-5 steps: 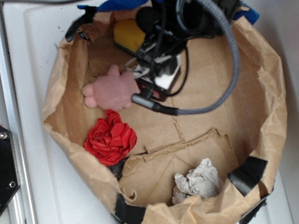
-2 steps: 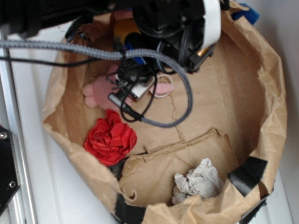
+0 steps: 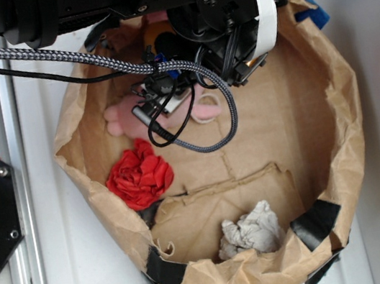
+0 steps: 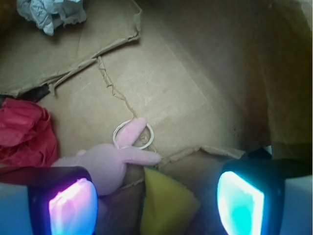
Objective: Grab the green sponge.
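The green sponge shows as a yellow foam wedge at the bottom of the wrist view, lying on the bag floor. My gripper is open, its glowing pads standing wide on either side of the sponge without touching it. In the exterior view only a small yellow patch of the green sponge shows at the far side of the bag, behind the arm. The gripper's fingers are hidden there under the wrist.
A pink plush animal lies just left of the sponge, with a white ring at its ear. A red cloth wad, a crumpled grey paper ball and the paper bag's walls surround the spot.
The arm has swung in over the far side of the bag and now covers most of the sponge and part of the pink plush. The objects have not moved.
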